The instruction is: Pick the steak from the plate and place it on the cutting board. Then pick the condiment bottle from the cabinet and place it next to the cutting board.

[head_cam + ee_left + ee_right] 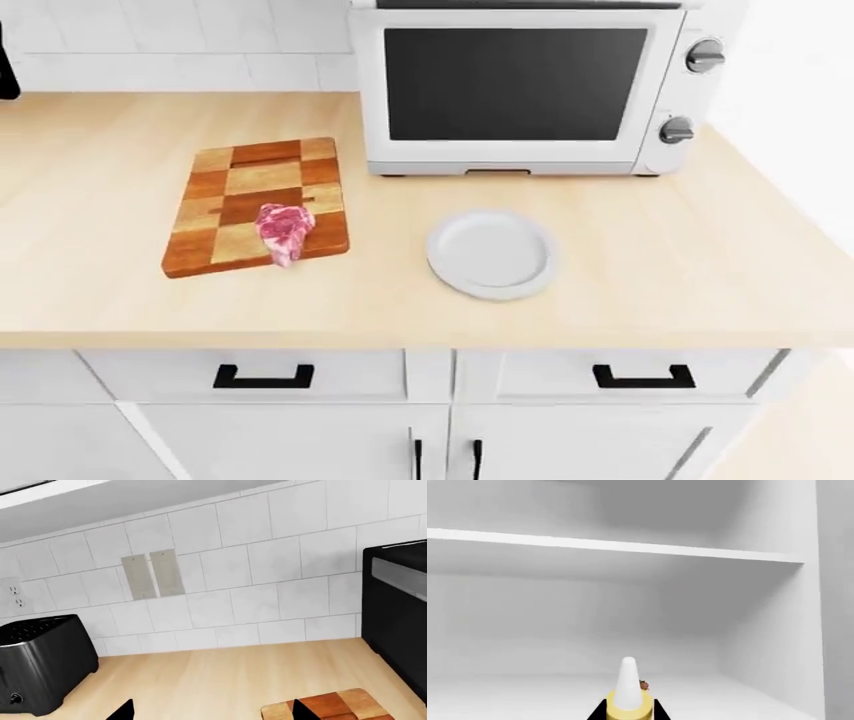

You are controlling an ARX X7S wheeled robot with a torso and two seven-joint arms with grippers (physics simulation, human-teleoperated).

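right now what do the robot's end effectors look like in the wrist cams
Little shows. The left end effector appears only as two black, pointed fingertips at the frame edge. The right end effector shows as two black finger edges. No cables, markings or arm links are visible; the head view shows no arms.

Everything is evenly and brightly lit; soft shadows are cast under the cabinet shelf (pixel 614 545); no blur is seen.
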